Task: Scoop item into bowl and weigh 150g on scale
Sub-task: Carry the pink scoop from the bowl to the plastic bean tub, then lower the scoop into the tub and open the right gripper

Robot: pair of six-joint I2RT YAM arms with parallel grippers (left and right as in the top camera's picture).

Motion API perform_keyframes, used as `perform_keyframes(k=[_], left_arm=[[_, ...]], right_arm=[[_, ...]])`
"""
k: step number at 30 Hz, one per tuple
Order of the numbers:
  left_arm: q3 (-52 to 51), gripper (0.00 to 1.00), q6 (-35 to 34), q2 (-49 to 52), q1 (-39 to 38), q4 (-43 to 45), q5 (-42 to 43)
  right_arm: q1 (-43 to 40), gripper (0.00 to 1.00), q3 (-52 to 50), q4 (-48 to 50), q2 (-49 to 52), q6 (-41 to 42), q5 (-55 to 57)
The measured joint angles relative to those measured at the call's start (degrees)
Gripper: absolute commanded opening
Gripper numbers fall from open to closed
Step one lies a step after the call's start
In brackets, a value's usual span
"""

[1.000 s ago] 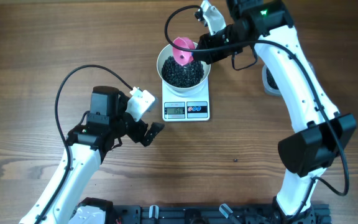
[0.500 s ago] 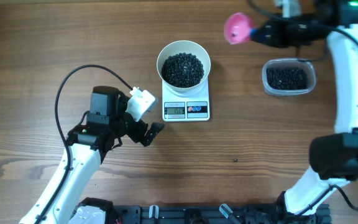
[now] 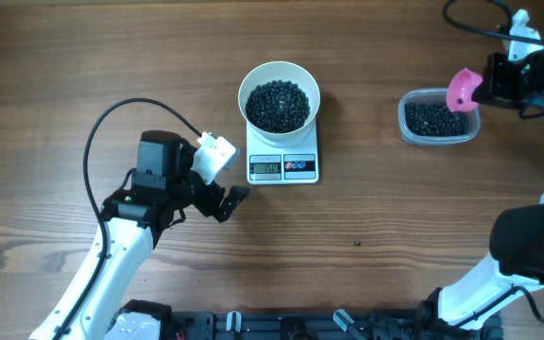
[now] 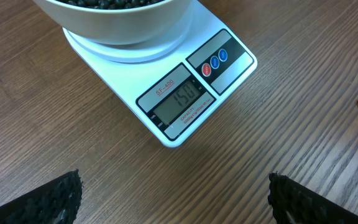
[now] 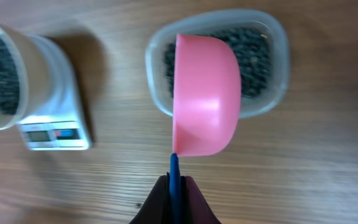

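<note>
Since the scale [image 4: 166,81] mid-desk reads 150 under the bowl [image 4: 117,25] of beans [image 3: 278,104], weighing looks done. Right gripper [image 3: 495,83], clamped on the scoop [image 3: 462,88], hangs over the tub [image 3: 437,120] by the right edge; left gripper [image 3: 229,204] gapes empty.

Bowl [image 3: 245,98] of black beads [image 3: 277,104] sits on scale [image 3: 282,167]. Pink scoop [image 3: 461,89], gripped by right gripper [image 3: 487,85], hangs over right end of clear tub [image 3: 403,119]. Left gripper [image 3: 227,202], jaws apart, near scale's lower-left corner.
</note>
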Motion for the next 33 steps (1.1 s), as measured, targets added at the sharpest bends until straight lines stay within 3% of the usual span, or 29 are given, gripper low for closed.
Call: perform_keyframes(k=[11, 16, 20, 29, 32, 33], left_arm=[[0.0, 1.0, 0.0, 0.0, 0.0, 0.0, 0.0], [0.0, 1.0, 0.0, 0.0, 0.0, 0.0, 0.0], [0.0, 1.0, 0.0, 0.0, 0.0, 0.0, 0.0], [0.0, 1.0, 0.0, 0.0, 0.0, 0.0, 0.0], [0.0, 1.0, 0.0, 0.0, 0.0, 0.0, 0.0], [0.0, 1.0, 0.0, 0.0, 0.0, 0.0, 0.0]], right_arm=[[19.2, 0.04, -11.0, 4.0, -0.1, 13.2, 32.5], [21.0, 0.04, -11.3, 5.9, -0.1, 17.0, 37.6], [17.4, 0.04, -11.3, 9.5, -0.1, 15.3, 28.7], [0.1, 0.05, -15.2, 14.3, -0.1, 8.5, -2.2], [-2.1, 0.3, -21.9, 17.6, -0.1, 7.5, -8.7], [-2.4, 0.43, -23.6, 18.5, -0.1, 7.6, -9.7]])
